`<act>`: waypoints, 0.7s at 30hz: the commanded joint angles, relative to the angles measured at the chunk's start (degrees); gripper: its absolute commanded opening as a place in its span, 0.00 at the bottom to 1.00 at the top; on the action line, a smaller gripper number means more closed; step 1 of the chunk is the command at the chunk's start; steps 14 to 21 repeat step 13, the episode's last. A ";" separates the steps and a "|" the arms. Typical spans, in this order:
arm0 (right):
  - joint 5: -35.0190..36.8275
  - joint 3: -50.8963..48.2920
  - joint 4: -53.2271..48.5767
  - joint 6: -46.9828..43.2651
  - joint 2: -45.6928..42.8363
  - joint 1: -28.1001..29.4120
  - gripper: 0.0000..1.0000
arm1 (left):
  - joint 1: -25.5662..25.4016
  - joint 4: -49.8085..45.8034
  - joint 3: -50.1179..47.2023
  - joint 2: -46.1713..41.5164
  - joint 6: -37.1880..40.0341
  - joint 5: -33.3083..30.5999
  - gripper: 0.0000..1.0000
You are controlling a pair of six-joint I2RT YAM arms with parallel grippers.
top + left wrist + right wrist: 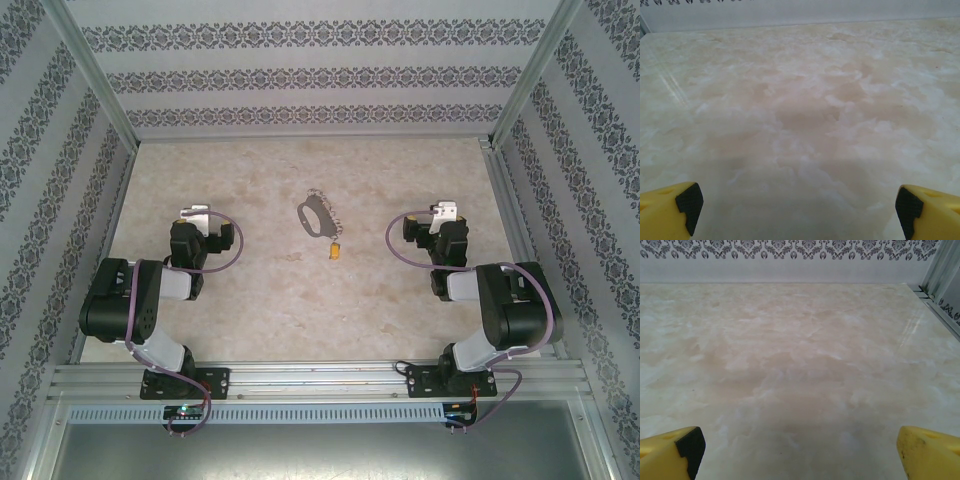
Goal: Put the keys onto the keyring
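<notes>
Top view: keyring [314, 213] with key [334, 249] just beside it, mid table [250, 300]; wrist views: marble surface ahead. Left gripper [797, 202] and right gripper [800, 445] spread wide; holding nothing.

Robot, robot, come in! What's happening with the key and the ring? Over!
Left gripper open, empty; right gripper the same. Yellow-headed key beside keyring on the table, untouched. Nothing in the way. Over.

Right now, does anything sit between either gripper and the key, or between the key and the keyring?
Nothing visible. Bare table separates the left gripper and right gripper from the key, which lies just beside the keyring chain.
</notes>
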 commanded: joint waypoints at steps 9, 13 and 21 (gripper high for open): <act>-1.39 0.76 -0.01 0.62 -0.66 -1.02 0.98 | 0.50 -0.92 0.12 -0.72 -0.86 0.52 1.00; -1.38 0.20 0.69 -0.03 -1.06 -0.69 0.98 | 0.50 -0.71 0.07 -0.77 -0.83 0.59 1.00; -1.38 0.20 0.69 -0.03 -1.06 -0.69 0.98 | 0.50 -0.71 0.07 -0.77 -0.83 0.59 1.00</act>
